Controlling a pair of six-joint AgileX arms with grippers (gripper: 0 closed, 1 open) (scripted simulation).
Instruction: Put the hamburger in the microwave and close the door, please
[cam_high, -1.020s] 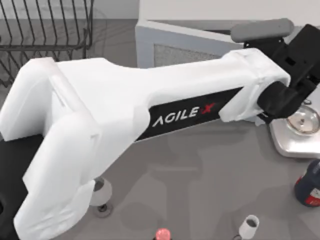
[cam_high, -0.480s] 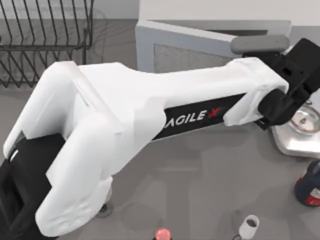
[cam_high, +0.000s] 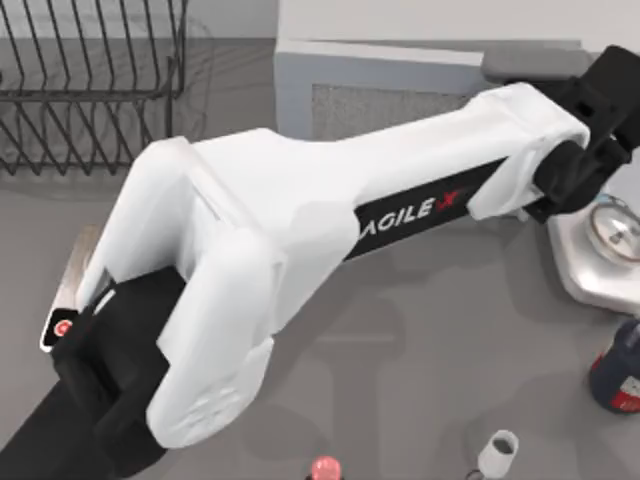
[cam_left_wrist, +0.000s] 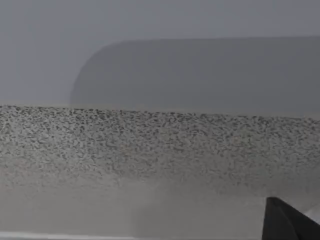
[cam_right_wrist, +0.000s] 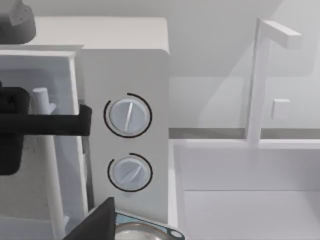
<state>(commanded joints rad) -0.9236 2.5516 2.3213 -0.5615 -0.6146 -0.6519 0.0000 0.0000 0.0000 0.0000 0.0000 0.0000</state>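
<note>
The white microwave (cam_high: 430, 20) stands at the back of the table, and its grey panel with two round dials (cam_right_wrist: 127, 145) faces the right wrist camera. The door (cam_high: 300, 85) lies almost flush with the oven front, its speckled window (cam_high: 390, 110) facing me and its bar handle (cam_high: 530, 62) at the right end. My left arm stretches across the table from the lower left. Its black left gripper (cam_high: 590, 135) presses against the door by the handle (cam_right_wrist: 42, 102). The window (cam_left_wrist: 150, 145) sits very close to the left wrist camera. The hamburger is hidden.
Silver kitchen scales (cam_high: 600, 255) lie at the right, close under the left gripper. A dark bottle (cam_high: 618, 372), a small white cup (cam_high: 497, 452) and a red cap (cam_high: 325, 468) stand along the front. A wire rack (cam_high: 90, 80) fills the back left. A dark part of my left gripper (cam_right_wrist: 97, 222) hangs above the scales.
My left arm has swung toward the back and right, pushing the door from an angled position to nearly flat against the microwave front. The handle moved right with it.
</note>
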